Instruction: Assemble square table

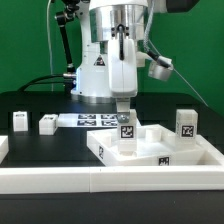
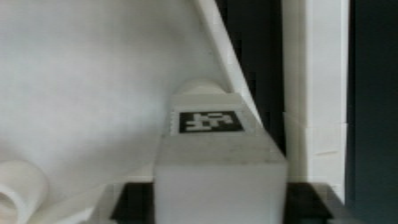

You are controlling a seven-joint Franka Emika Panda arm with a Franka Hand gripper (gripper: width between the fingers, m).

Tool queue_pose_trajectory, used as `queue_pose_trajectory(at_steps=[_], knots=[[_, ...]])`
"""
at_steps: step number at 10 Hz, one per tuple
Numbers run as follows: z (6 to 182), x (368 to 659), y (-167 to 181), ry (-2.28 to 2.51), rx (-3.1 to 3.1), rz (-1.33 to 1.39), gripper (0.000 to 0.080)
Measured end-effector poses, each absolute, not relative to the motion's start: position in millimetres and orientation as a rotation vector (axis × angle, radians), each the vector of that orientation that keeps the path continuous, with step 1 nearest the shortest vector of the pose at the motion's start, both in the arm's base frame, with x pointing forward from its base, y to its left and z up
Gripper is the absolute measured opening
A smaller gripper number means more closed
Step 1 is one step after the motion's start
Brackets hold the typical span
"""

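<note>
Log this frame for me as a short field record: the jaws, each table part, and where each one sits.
gripper: pointing straight down, jaws closed on a leg peg
held leg peg: upright, tag visible, at the top's end toward the exterior view's left; seated or not, cannot tell
square table top: flat, recessed face up, behind the white rail
second leg peg: upright at the top's end toward the exterior view's right
loose leg pegs: two, on the black table
marker board: flat, behind the top

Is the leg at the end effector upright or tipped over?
Upright. The leg stands vertical in the end effector, its lower end at the square table top, tag facing the exterior camera.
</note>
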State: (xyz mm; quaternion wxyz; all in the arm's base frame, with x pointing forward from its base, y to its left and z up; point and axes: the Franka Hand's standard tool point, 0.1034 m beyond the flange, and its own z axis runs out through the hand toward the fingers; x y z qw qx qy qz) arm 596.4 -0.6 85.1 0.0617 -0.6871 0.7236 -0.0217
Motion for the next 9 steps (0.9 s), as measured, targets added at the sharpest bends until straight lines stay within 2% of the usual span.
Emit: queue_pose_trajectory(at_steps=[1, 2, 3, 4, 9], knots=[[85.3, 596.5, -1.1, 2.136, -2.132, -0.07, 0.0494], [86.0, 597.5, -2.8, 2.081, -2.18, -0.077, 0.0494], [86.2, 598.3, -2.5, 1.962, -2.287, -0.095, 0.0614], [85.9, 598.7, -0.1, 1.828, -2.396, -0.111, 0.0642], [85.6, 598.6, 0.5, 1.34, -2.719, -0.148, 0.0649]])
